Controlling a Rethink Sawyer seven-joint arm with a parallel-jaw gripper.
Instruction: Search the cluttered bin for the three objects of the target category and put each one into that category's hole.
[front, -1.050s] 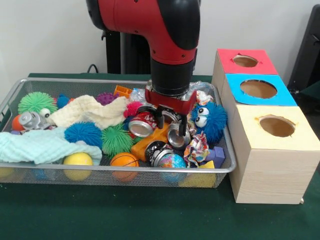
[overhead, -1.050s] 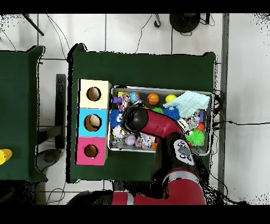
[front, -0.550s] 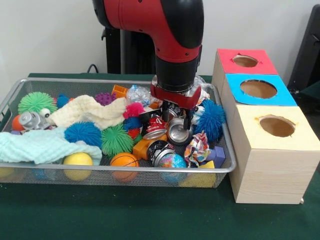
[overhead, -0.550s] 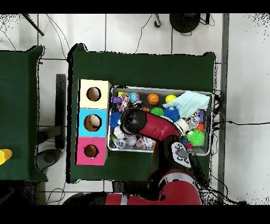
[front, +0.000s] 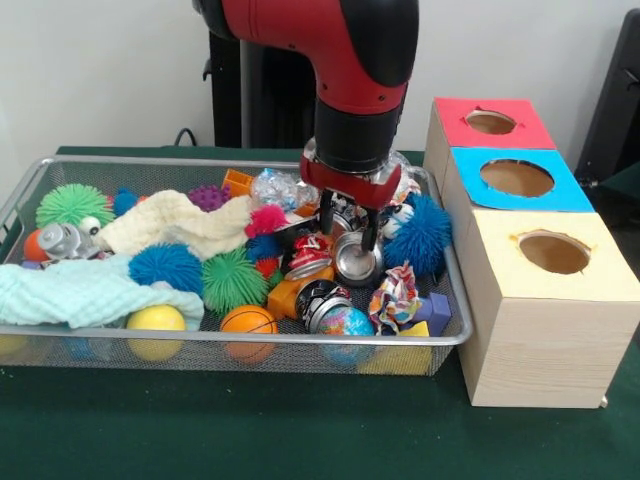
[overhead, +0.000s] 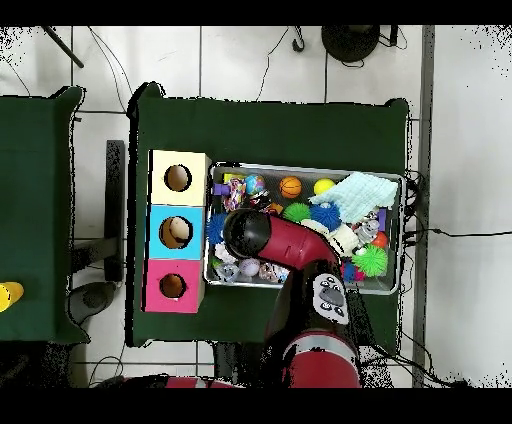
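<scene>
My gripper (front: 352, 232) hangs low over the right half of the wire bin (front: 250, 341), right above a silver can (front: 357, 263) whose open end faces the camera. A crushed red can (front: 310, 254) lies just to its left, and a black can (front: 318, 300) sits in front, near a globe ball (front: 347, 322). Whether anything is gripped cannot be made out. In the overhead view the red arm (overhead: 246, 232) covers the gripper and the silver can. Beside the bin stands a wooden box with a red hole (front: 490, 122), a blue hole (front: 517, 178) and a yellow hole (front: 555, 252).
A blue furry toy (front: 425, 235) sits against the gripper's right side. Spiky green balls (front: 232, 280), a blue spiky ball (front: 166, 266), a cream cloth (front: 180, 222) and a pale blue cloth (front: 80, 290) fill the bin's left. A small basketball (front: 248, 320) and a yellow ball (front: 155, 320) lie at the front wall.
The arm has shifted right and risen a little. The red can has slid right with it, next to the silver can, which has barely moved.
</scene>
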